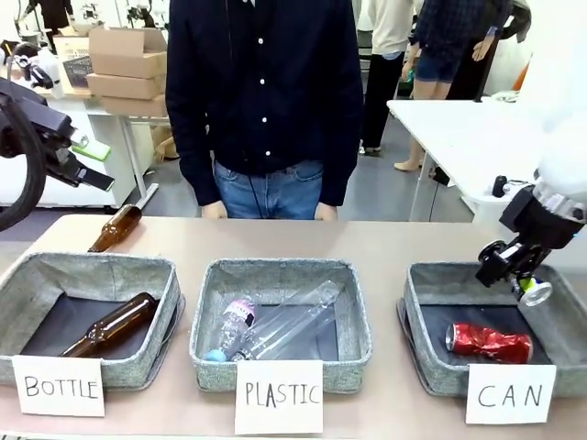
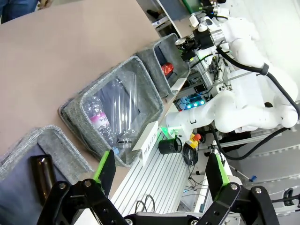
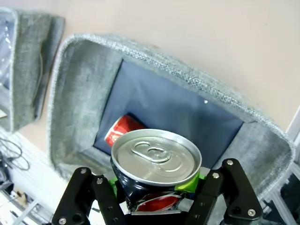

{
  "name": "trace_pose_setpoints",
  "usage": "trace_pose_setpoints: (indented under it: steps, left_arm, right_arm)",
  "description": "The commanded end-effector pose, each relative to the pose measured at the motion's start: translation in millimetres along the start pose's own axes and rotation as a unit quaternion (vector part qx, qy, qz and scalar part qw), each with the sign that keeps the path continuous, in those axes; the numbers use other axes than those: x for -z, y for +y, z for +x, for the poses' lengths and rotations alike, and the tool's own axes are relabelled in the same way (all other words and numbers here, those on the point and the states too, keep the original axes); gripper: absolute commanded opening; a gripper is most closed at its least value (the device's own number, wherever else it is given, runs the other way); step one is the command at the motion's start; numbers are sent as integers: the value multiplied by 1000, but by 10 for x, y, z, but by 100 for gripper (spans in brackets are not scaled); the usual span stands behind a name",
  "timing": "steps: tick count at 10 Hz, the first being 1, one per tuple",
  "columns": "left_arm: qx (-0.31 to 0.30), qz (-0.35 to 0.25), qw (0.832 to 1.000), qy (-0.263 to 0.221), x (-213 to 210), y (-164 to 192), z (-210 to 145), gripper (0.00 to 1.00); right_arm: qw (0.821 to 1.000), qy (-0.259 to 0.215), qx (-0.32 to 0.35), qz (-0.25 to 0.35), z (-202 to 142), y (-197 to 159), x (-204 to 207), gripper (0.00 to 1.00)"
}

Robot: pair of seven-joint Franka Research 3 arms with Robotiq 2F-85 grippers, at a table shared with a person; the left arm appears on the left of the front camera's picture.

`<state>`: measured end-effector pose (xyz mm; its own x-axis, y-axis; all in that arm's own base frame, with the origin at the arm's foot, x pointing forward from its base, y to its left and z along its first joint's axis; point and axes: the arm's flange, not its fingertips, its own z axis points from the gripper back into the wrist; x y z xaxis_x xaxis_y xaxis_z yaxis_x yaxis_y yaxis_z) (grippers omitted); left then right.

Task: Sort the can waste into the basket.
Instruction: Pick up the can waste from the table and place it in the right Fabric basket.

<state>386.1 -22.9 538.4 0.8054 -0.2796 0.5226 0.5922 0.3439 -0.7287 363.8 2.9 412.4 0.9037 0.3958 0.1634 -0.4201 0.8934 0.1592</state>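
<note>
A dark blue can (image 3: 157, 166) sits clamped in the right gripper (image 3: 157, 199) jaws above the CAN basket (image 3: 79, 93), where the red can (image 3: 121, 130) lies; left gripper (image 2: 159, 180) jaws gape empty.

Robotics lab or research workroom, open-plan. Evidence: white robot arm (image 2: 243, 108) mounted on an aluminium frame with exposed cables and lit control boxes (image 2: 193, 102); white work tables (image 1: 459, 137); stacked cardboard boxes (image 1: 127, 62) on a bench at the back; people standing about farther off. Test setup on the near table (image 1: 385, 240): three grey fabric bins with handwritten cards reading BOTTLE (image 1: 58, 386), PLASTIC (image 1: 279, 396) and CAN (image 1: 510, 394).
</note>
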Motion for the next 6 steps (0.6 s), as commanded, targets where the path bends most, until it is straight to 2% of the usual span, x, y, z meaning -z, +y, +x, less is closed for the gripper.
trace_pose_setpoints:
  steps: [1,2,3,4,6]
  left_arm:
    - [8,3,1000,6,-23,-4,-15,100]
    - [8,3,1000,6,-23,-4,-15,100]
    - [8,3,1000,6,-23,-4,-15,100]
    - [8,3,1000,6,-23,-4,-15,100]
    - [8,3,1000,6,-23,-4,-15,100]
  right_arm:
    - [999,-21,-12,21,-15,-10,43,16]
    - [1000,-17,-11,21,-17,-30,53,55]
    - [999,-17,-12,25,-18,-46,41,71]
    - [999,-17,-11,27,-13,-46,35,100]
    - [999,-17,-11,30,-5,-55,17,100]
